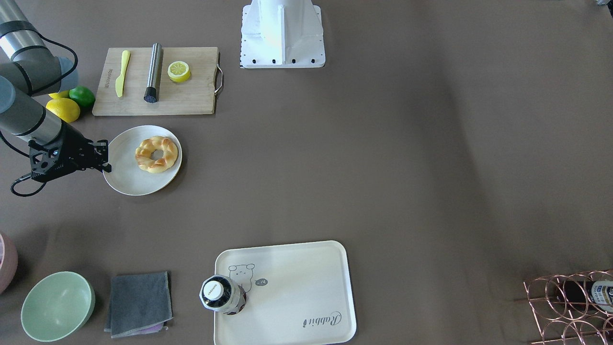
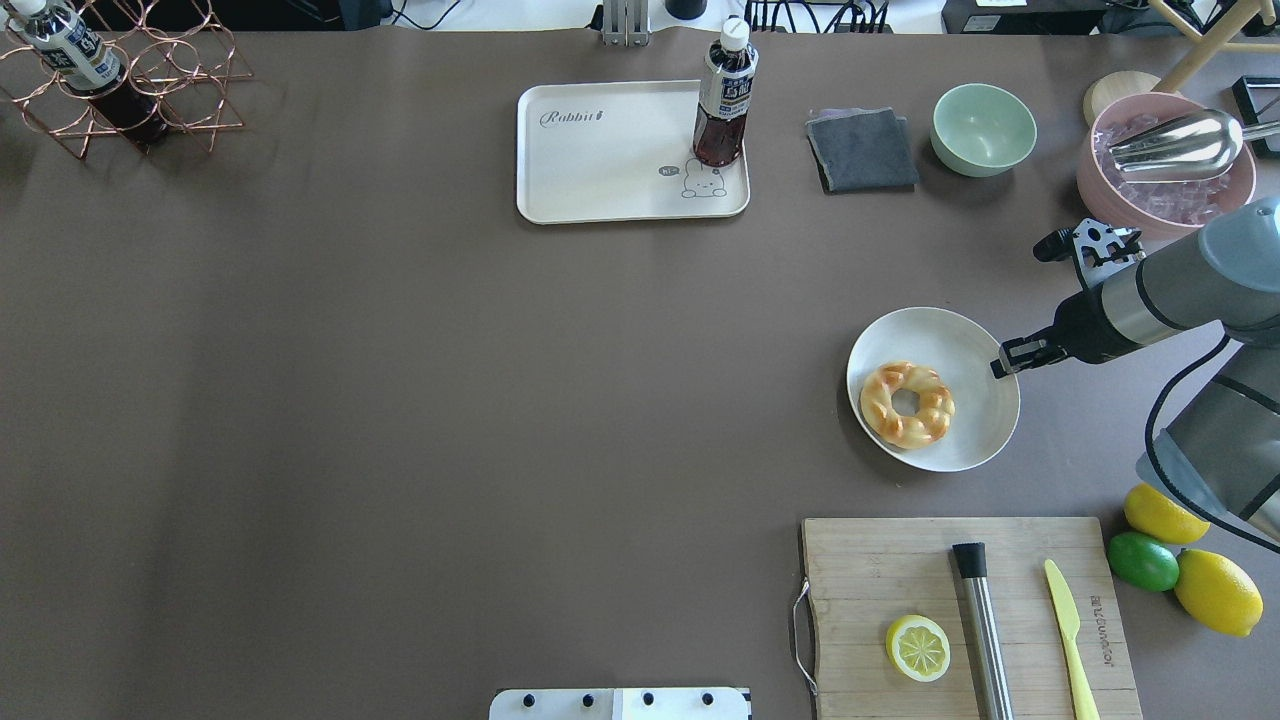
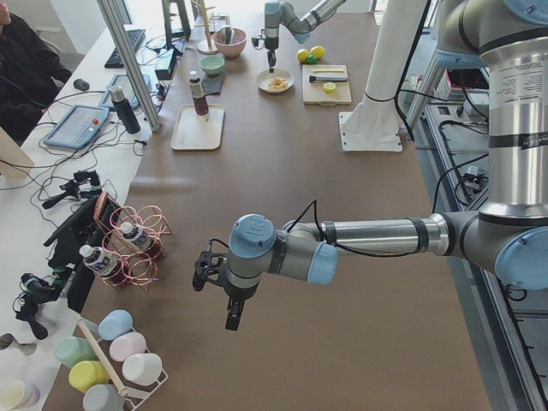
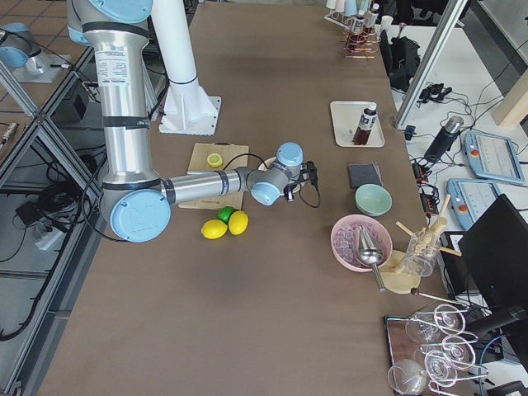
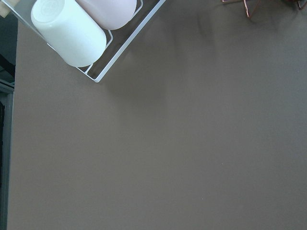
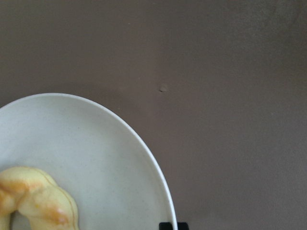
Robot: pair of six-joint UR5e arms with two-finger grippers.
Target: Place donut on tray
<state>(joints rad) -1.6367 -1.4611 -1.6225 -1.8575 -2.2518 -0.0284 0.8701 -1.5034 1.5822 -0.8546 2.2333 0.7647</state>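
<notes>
Bottle [image 1: 222,294] is seen crowding the tray [image 1: 297,287] up front, the donut [image 1: 156,154] is found on the plate [image 1: 127,179], and with the right claw [image 1: 106,155], nearly closed, hung at the rim, the plate could be knocked.

Braided donut [image 1: 156,154] lying on a round off-white plate [image 1: 125,186] at the left of the desk [image 1: 407,167], right pincer [image 1: 106,157] at the plate's left rim, cream tray [image 1: 297,287] well apart at the near edge, capped bottle [image 1: 222,294] upright on its left side
</notes>
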